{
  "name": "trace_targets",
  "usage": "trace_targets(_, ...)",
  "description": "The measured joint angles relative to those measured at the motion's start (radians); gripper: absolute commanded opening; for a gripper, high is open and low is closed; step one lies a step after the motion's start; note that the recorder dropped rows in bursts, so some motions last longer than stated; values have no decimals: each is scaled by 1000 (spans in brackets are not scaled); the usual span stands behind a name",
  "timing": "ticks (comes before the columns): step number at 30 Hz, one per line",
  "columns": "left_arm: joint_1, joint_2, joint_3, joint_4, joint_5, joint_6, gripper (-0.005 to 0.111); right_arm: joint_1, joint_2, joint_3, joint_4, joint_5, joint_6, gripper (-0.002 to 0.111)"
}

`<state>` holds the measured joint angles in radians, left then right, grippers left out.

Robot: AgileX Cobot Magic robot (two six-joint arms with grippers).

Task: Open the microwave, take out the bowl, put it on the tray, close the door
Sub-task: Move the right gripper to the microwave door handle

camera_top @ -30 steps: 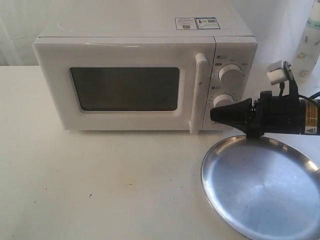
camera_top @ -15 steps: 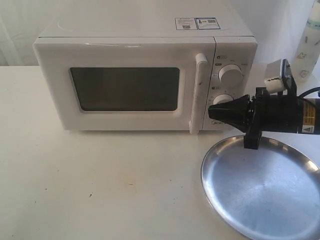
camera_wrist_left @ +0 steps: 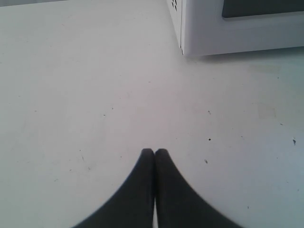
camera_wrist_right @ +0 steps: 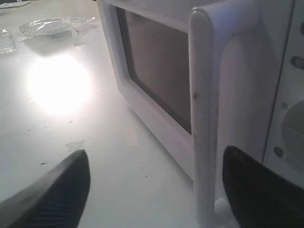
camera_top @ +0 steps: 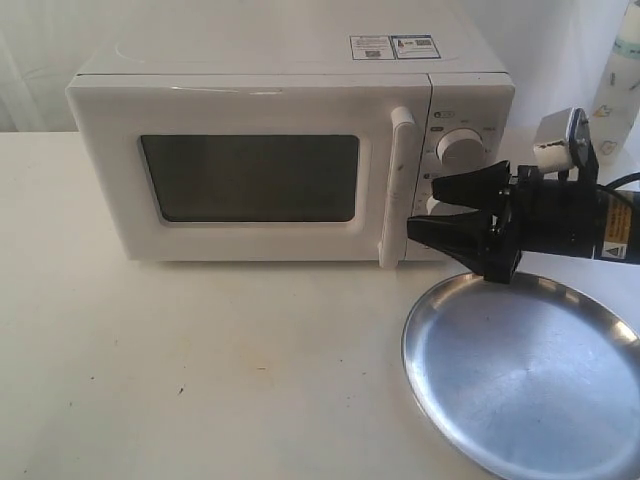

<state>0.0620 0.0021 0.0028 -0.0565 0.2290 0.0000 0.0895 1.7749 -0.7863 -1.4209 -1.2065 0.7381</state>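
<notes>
microwave, large, white and boxy (camera_top: 270, 100), is being found standing at the back of the pale table top (camera_top: 200, 350). its white front door with the dark rectangular window (camera_top: 250, 180) is lying flush and shut. the small bowl is not being seen in any view. the window is too dark to show it, so it is being judged to be inside.

the black right gripper (camera_top: 428, 207) is being held level, just in front of the tall white bar handle (camera_top: 397, 185), with its jaws spread wide and nothing pinched. this pose is being read as a line-up for clasping the handle, opening the door being the step in hand. in the right wrist view the handle is being framed between the two fingers, touching neither as far as can be told.

the wide round shiny silver tray (camera_top: 520, 380) is being kept bare, near the microwave's right front corner and beneath the right arm, presumably so that the bowl is being given a short path.

the black left gripper (camera_wrist_left: 154, 152) is being held above bare table, short of the microwave's front corner. its fingertips are pressed together on nothing, and it is being judged idle.

count being recorded:
- one microwave, one door, one handle, one tray
- two round white dials (camera_top: 461, 148), the lower partly hidden by the right gripper
- two stickers (camera_top: 393, 46) on the top
- two grippers
- no bowl in view
</notes>
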Motion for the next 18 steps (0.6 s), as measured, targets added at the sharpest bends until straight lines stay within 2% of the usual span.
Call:
trace_targets(7,0,0,0,0,0,0,0,72,48,0,71,8,-176,73)
trace_targets(13,0,0,0,0,0,0,0,114,132,0,154,14,-307,62)
trace_targets(15,0,0,0,0,0,0,0,114,125,-5,128,40,-261,62)
trace_targets(17,0,0,0,0,0,0,0,100,56,-13,-10,96,-167,62)
trace_targets(18,0,0,0,0,0,0,0,99,23,-16,-7,130,-122,62)
